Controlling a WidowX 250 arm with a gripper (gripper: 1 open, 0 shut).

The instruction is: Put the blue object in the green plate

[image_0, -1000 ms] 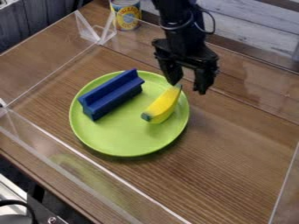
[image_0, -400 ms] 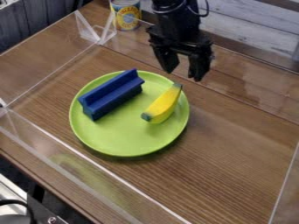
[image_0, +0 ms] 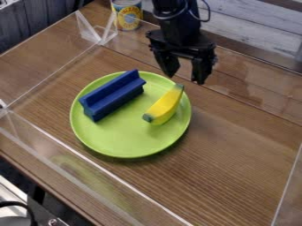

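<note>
A: What lies around the green plate (image_0: 130, 144)?
B: I see a yellow toy banana (image_0: 164, 104) on it, right of the blue object (image_0: 113, 95); the blue object rests in the plate, slanted, near its left rim; a can (image_0: 129, 15) stands at the worktop's (image_0: 218, 177) far edge.
A: Anything in the way?
B: The banana takes up the plate's right side, between the blue object and the near-right rim; the arm (image_0: 177, 33) reaches down from the top; its pincer (image_0: 186, 81) points downward beyond the banana, fingertips apart.
</note>
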